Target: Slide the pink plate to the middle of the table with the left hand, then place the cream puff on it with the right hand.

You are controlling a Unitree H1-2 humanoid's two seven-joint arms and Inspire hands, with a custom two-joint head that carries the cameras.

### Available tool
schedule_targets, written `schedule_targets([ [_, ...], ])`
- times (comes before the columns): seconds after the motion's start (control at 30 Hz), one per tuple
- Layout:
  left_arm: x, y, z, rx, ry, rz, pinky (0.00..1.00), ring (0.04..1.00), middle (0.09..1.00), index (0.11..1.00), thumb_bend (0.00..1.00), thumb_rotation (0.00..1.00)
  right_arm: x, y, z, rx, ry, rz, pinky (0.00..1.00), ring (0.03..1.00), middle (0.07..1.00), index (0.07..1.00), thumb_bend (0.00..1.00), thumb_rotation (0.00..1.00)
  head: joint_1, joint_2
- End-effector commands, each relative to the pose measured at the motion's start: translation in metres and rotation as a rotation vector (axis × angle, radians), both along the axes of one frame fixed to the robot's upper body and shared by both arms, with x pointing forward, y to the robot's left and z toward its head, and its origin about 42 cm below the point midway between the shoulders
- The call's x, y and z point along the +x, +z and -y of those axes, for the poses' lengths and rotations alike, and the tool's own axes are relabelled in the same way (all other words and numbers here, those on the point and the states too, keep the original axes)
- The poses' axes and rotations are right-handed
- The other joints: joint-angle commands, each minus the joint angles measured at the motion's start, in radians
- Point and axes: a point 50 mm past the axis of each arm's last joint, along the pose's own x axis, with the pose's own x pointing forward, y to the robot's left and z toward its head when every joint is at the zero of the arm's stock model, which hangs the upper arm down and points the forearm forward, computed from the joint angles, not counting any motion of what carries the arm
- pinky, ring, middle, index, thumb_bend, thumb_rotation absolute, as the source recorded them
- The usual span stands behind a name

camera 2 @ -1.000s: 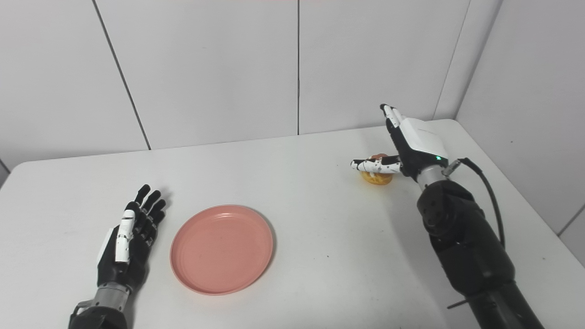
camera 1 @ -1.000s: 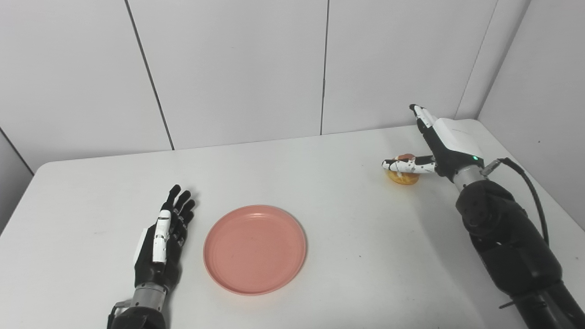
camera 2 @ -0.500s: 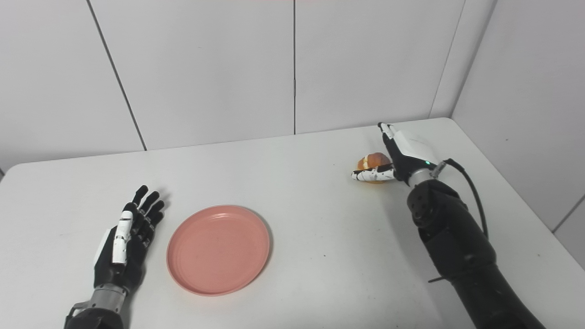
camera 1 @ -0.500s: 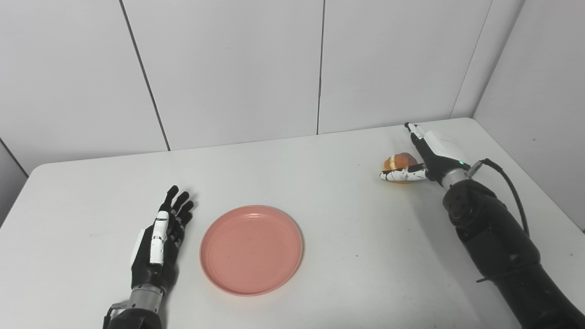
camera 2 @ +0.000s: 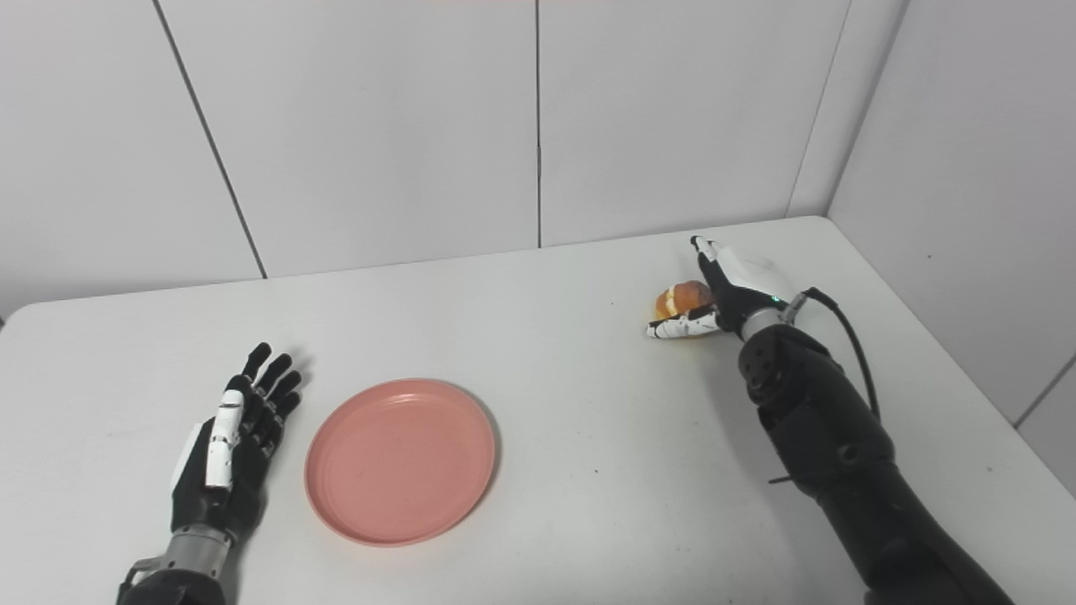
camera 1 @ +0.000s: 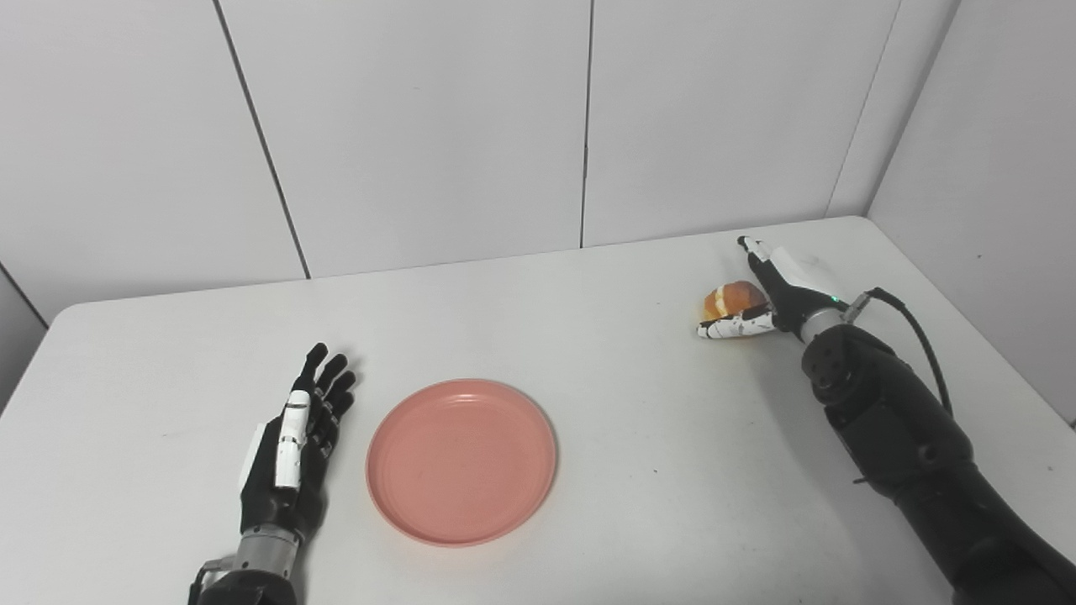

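1. The pink plate [camera 1: 461, 460] lay flat on the white counter [camera 1: 588, 403], slightly left of centre.
2. The left hand [camera 1: 290, 454] rested at the plate's 9 o'clock, just beside it and not touching, fingers [camera 1: 324, 382] extended and slightly spread.
3. The cream puff [camera 1: 730, 300] sat at the plate's 2 o'clock, well apart.
4. The right hand [camera 1: 777, 290] cupped the puff, thumb [camera 1: 733, 328] in front; no closed grasp was visible.
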Motion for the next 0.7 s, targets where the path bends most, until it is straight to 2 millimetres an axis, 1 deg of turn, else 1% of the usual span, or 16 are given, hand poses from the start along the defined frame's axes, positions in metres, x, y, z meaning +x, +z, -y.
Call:
schedule_targets([
  [0.0, -0.037, -0.053, -0.013, 0.003, 0.02, -0.181, 0.98, 0.949, 0.957, 0.961, 0.32, 1.0, 0.014, 0.034, -0.003, -0.01, 0.031, 0.102, 0.7, 0.885, 0.979, 0.973, 0.85, 0.36, 0.001, 0.001],
  [0.1, -0.036, -0.053, -0.012, -0.004, 0.02, -0.182, 0.98, 0.947, 0.957, 0.961, 0.32, 1.0, 0.016, 0.033, -0.004, 0.006, 0.024, 0.102, 0.7, 0.869, 0.962, 0.967, 0.83, 0.33, 0.0, 0.006],
  [0.17, -0.036, -0.053, -0.012, -0.005, 0.021, -0.183, 0.98, 0.941, 0.954, 0.957, 0.33, 1.0, 0.017, 0.032, -0.005, 0.049, 0.014, 0.103, 0.69, 0.847, 0.934, 0.947, 0.82, 0.25, 0.002, 0.008],
  [0.23, -0.036, -0.053, -0.011, -0.009, 0.021, -0.182, 0.98, 0.942, 0.955, 0.956, 0.33, 1.0, 0.018, 0.03, -0.006, 0.083, 0.005, 0.102, 0.69, 0.842, 0.924, 0.925, 0.8, 0.16, 0.004, 0.01],
  [0.3, -0.036, -0.053, -0.011, -0.001, 0.02, -0.181, 0.97, 0.94, 0.952, 0.955, 0.33, 1.0, 0.02, 0.028, -0.007, 0.086, -0.004, 0.098, 0.68, 0.826, 0.909, 0.902, 0.79, 0.11, 0.004, 0.011],
  [0.4, -0.036, -0.052, -0.01, 0.002, 0.021, -0.185, 0.97, 0.938, 0.948, 0.953, 0.33, 1.0, 0.022, 0.027, -0.009, 0.102, -0.029, 0.099, 0.69, 0.817, 0.892, 0.878, 0.78, 0.07, 0.005, 0.016],
  [0.43, -0.035, -0.051, -0.01, 0.002, 0.02, -0.186, 0.97, 0.939, 0.949, 0.955, 0.33, 1.0, 0.022, 0.027, -0.009, 0.109, -0.039, 0.1, 0.42, 0.521, 0.624, 0.834, 0.76, 0.03, 0.005, 0.016],
  [0.47, -0.035, -0.052, -0.01, 0.001, 0.019, -0.186, 0.97, 0.939, 0.949, 0.955, 0.33, 1.0, 0.023, 0.027, -0.01, 0.111, -0.051, 0.094, 0.41, 0.505, 0.61, 0.831, 0.76, 0.02, 0.005, 0.017],
  [0.5, -0.035, -0.052, -0.01, 0.001, 0.018, -0.186, 0.97, 0.941, 0.951, 0.956, 0.34, 1.0, 0.023, 0.027, -0.01, 0.111, -0.058, 0.091, 0.41, 0.511, 0.598, 0.77, 0.73, 0.03, 0.005, 0.017],
  [0.53, -0.035, -0.051, -0.01, 0.002, 0.017, -0.184, 0.97, 0.941, 0.951, 0.956, 0.34, 1.0, 0.024, 0.027, -0.009, 0.094, -0.059, 0.082, 0.41, 0.512, 0.595, 0.755, 0.73, 0.03, 0.008, 0.019],
  [0.57, -0.036, -0.051, -0.009, 0.003, 0.017, -0.183, 0.97, 0.934, 0.945, 0.949, 0.34, 1.0, 0.025, 0.026, -0.008, 0.076, -0.059, 0.069, 0.43, 0.521, 0.591, 0.695, 0.67, 0.02, 0.008, 0.019],
  [0.6, -0.036, -0.05, -0.009, 0.006, 0.016, -0.182, 0.96, 0.932, 0.943, 0.946, 0.34, 1.0, 0.026, 0.026, -0.006, 0.06, -0.058, 0.051, 0.43, 0.509, 0.575, 0.597, 0.59, 0.08, 0.008, 0.019],
  [0.63, -0.036, -0.05, -0.008, 0.008, 0.015, -0.181, 0.97, 0.935, 0.946, 0.948, 0.34, 1.0, 0.026, 0.025, -0.005, 0.047, -0.057, 0.033, 0.42, 0.491, 0.554, 0.528, 0.53, 0.11, 0.01, 0.02],
  [0.67, -0.036, -0.05, -0.008, 0.009, 0.014, -0.18, 0.97, 0.936, 0.946, 0.948, 0.34, 1.0, 0.027, 0.024, -0.005, 0.041, -0.056, 0.022, 0.42, 0.487, 0.549, 0.516, 0.52, 0.12, 0.01, 0.02],
])
